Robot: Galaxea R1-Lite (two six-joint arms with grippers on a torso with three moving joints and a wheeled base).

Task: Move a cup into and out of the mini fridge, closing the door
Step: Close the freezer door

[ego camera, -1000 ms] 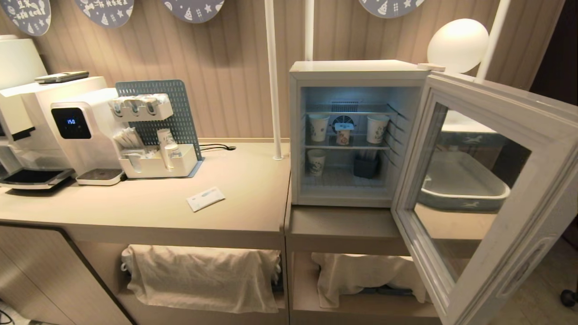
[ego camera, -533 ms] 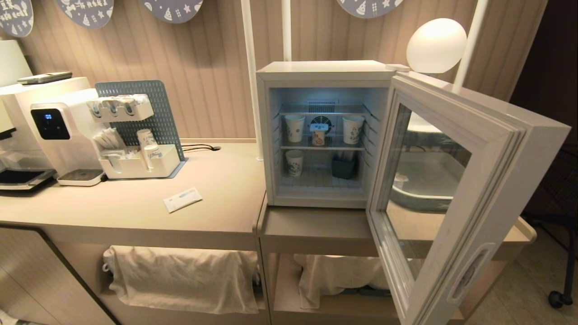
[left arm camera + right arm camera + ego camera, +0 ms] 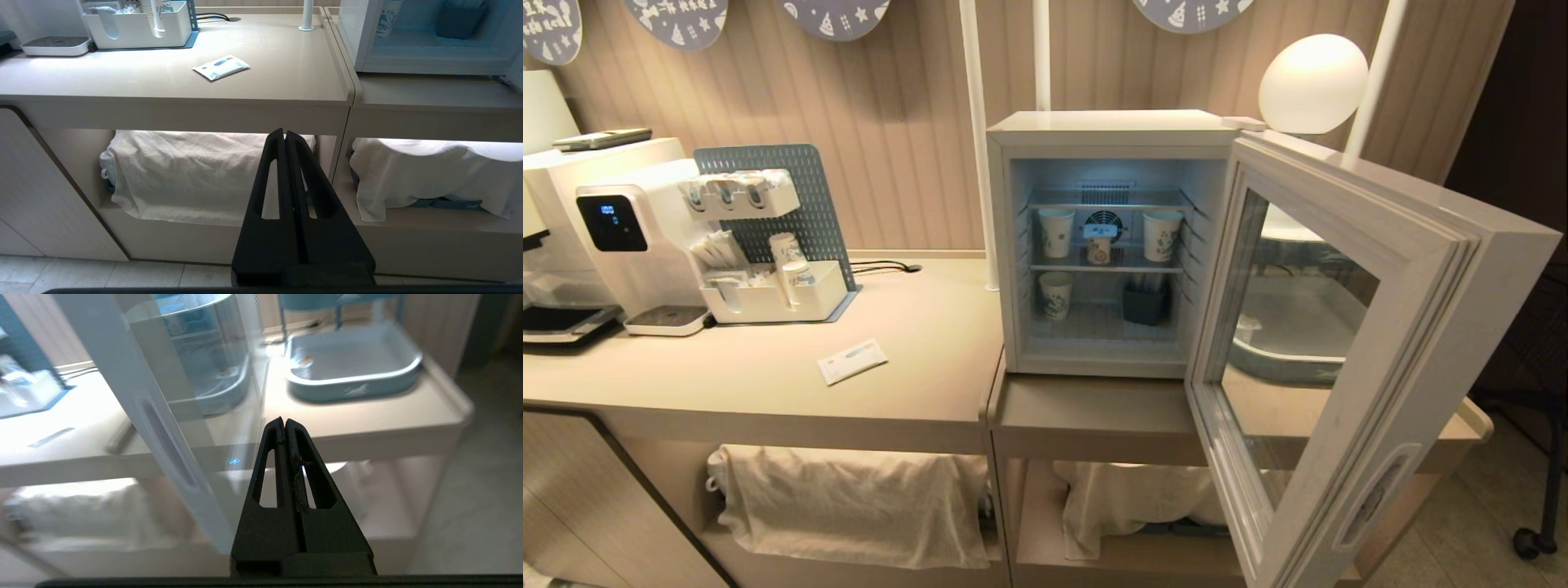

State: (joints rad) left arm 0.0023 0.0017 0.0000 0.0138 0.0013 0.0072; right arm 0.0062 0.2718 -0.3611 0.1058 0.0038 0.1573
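On the counter at left, a coffee machine [image 3: 613,237] and a flat packet [image 3: 852,361]. Centre, mini fridge [image 3: 1111,131] lit inside; cup [image 3: 1099,245] on the upper wire shelf between two paper cups [image 3: 1055,232]. Door [image 3: 1347,359] swung wide at right. Left gripper [image 3: 284,136] and right gripper [image 3: 284,424] both clenched, empty.
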